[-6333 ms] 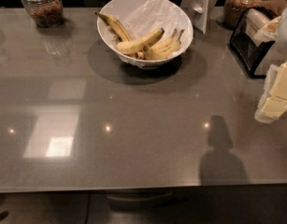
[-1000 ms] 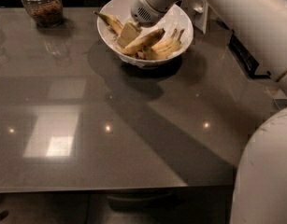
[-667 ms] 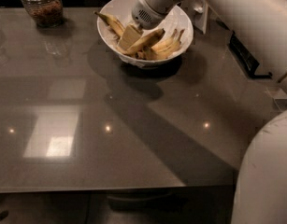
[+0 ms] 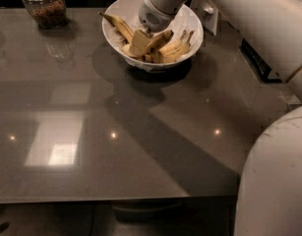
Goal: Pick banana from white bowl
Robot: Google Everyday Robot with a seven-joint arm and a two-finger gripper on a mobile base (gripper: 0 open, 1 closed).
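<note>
The white bowl stands at the back middle of the grey table. The plump pale-yellow banana lies across its middle. A thinner banana with a dark stem leans on the left wall, and small joined bananas lie on the right. My gripper reaches down into the bowl from the upper right. It sits at the left end of the plump banana and touches it or nearly does. The wrist hides the back of the bowl.
A glass jar with brown contents stands at the back left. A white upright object stands behind the bowl on the right, and a dark object sits at the right edge. My white arm spans the right side. The table's front edge is near.
My gripper has sunk a little lower into the bowl, onto the left end of the plump banana. The bananas and the bowl lie as before.
</note>
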